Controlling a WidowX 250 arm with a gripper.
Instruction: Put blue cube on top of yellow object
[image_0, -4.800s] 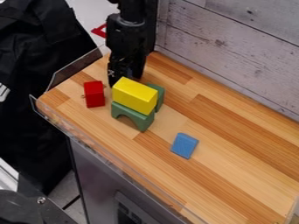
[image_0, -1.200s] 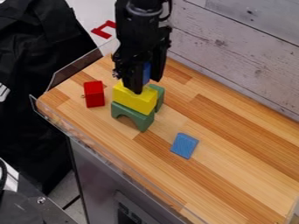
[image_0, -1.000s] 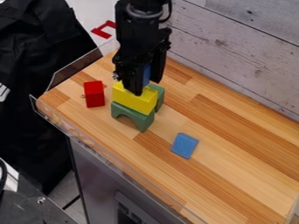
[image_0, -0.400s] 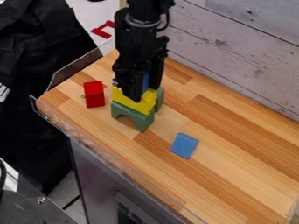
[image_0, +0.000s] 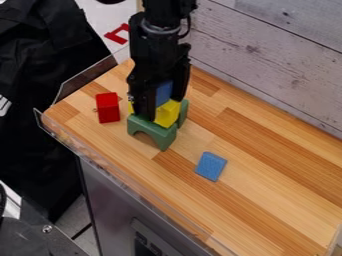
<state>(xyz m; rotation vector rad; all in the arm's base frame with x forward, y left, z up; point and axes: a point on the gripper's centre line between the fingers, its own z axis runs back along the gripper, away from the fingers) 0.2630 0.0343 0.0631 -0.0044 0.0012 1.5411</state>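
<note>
The end effector (image_0: 163, 108) had its fingers apart, one on either side of the blue cube (image_0: 164, 93), which sat on top of the yellow block (image_0: 166, 116). Beneath the yellow block was a green arch block (image_0: 157, 134) on the table (image_0: 267, 175).

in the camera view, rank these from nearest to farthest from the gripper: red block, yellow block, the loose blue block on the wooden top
1. Yellow block: right under the gripper, on top of the green arch
2. Red block: picture left of the arch
3. Loose blue block: off toward the lower right of the picture
</note>
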